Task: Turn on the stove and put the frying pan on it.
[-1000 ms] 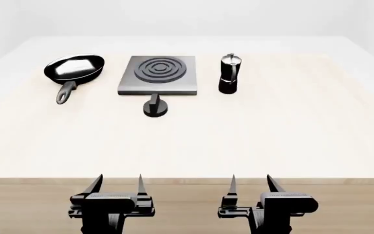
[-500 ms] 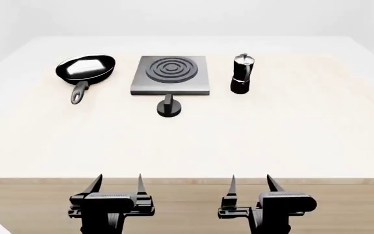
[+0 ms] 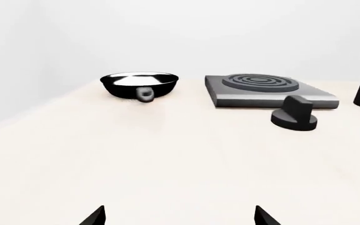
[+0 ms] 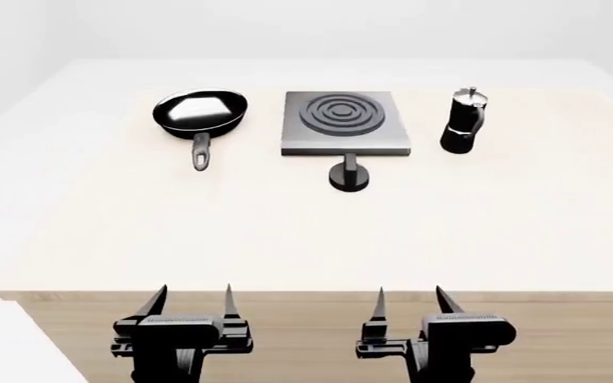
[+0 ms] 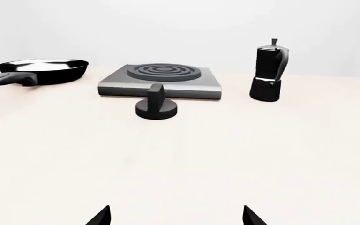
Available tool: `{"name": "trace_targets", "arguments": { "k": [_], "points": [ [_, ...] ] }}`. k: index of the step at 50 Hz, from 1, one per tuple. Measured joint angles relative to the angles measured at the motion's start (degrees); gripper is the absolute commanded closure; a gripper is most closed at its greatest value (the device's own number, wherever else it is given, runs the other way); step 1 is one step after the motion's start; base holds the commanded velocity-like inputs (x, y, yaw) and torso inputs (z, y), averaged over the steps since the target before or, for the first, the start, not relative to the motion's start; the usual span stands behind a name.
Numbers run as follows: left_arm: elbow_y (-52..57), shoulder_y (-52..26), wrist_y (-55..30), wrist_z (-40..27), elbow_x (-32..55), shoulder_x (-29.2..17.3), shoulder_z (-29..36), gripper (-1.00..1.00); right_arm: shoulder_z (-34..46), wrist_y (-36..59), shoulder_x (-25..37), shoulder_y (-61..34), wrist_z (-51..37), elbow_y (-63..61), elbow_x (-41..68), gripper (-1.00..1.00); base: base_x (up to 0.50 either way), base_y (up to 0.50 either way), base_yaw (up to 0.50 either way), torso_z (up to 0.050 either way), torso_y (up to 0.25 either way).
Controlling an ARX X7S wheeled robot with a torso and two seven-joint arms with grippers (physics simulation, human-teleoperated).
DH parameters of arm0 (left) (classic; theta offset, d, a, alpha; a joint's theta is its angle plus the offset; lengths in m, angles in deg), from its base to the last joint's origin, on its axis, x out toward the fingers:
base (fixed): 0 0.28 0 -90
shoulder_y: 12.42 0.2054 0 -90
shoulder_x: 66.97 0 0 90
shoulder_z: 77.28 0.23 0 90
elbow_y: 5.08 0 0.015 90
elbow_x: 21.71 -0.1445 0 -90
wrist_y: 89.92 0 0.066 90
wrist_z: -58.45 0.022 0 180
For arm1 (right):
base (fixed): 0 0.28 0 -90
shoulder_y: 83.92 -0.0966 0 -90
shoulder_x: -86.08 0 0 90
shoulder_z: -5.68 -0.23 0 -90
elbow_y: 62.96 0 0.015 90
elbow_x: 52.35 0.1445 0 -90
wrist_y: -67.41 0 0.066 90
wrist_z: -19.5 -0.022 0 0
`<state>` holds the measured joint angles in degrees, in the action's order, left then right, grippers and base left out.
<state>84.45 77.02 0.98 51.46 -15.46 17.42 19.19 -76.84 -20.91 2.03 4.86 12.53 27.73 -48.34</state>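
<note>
Left gripper (image 4: 189, 299) spread, empty, at near table edge; right gripper (image 4: 410, 298) same. Far side, left to right: black round frying pan (image 4: 200, 111), flat grey metal stove (image 4: 343, 121) with black round knob (image 4: 350, 176) just in front, black moka pot (image 4: 462, 121).

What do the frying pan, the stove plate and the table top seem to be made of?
Frying pan: likely metal with a glossy black coating, since its inside reflects bright light.
Stove: grey metal by its look, brushed or matte, with darker concentric rings.
Table: pale wood or laminate, matte; its front edge looks browner. This is a render, so these are guesses.
</note>
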Motion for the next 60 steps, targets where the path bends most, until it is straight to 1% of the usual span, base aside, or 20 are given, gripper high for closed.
{"name": "trace_targets", "arguments": {
  "k": [14, 60],
  "points": [
    [0.1, 0.1, 0.1, -0.9, 0.8, -0.9, 0.9, -1.00, 0.8, -0.3, 0.6, 0.1, -0.7, -0.1, 1.0, -1.00, 0.04, 0.00, 0.00, 0.000, 0.000],
    [-0.2, -0.5, 0.5, -3.2, 2.6, -2.6, 3.2, -1.00, 3.0, -0.2, 2.4, -0.4, -2.7, 0.0, 3.1, -1.00, 0.50, 0.00, 0.00, 0.000, 0.000]
  ]
}}
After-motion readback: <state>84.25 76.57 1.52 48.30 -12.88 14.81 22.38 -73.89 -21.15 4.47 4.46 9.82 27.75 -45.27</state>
